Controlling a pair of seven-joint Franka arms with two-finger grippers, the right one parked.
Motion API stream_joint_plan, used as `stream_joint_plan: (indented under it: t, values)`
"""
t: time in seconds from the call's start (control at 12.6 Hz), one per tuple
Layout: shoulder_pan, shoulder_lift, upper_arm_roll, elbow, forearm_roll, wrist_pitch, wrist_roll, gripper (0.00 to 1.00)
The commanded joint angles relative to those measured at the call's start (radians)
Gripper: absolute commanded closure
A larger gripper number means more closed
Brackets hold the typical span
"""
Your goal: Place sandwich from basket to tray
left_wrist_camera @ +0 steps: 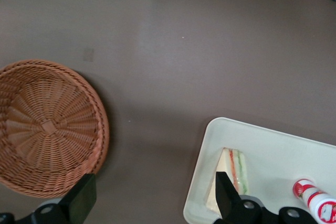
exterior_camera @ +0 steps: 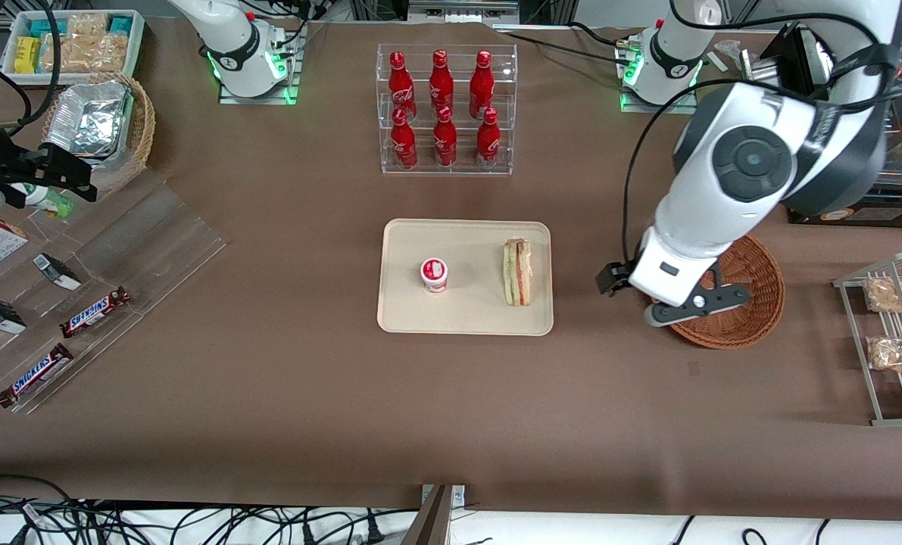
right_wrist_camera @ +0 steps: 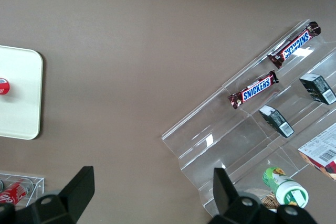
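Observation:
The sandwich lies on the cream tray, along the tray's edge nearest the working arm. The reddish-brown wicker basket stands empty beside the tray, toward the working arm's end of the table. My gripper hangs open above the bare table between tray and basket, holding nothing. One fingertip shows over the basket's rim and the other over the sandwich's end.
A small red-and-white lidded cup stands on the tray beside the sandwich. A clear rack of red bottles stands farther from the front camera. A wire rack of bagged snacks sits at the working arm's end; an acrylic display with Snickers bars at the parked arm's.

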Motion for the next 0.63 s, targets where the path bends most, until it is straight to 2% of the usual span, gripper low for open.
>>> stream_joint_plan:
  t: [0.0, 0.24, 0.4, 0.56]
  values:
    - [0.052, -0.04, -0.005, -0.003, -0.049, -0.041, 0.092, 0.0]
    - [0.07, -0.106, 0.014, -0.014, -0.087, -0.125, 0.213, 0.0]
    - [0.07, -0.172, 0.094, -0.034, -0.168, -0.15, 0.337, 0.0]
    - [0.066, -0.216, 0.157, -0.043, -0.197, -0.199, 0.457, 0.0]
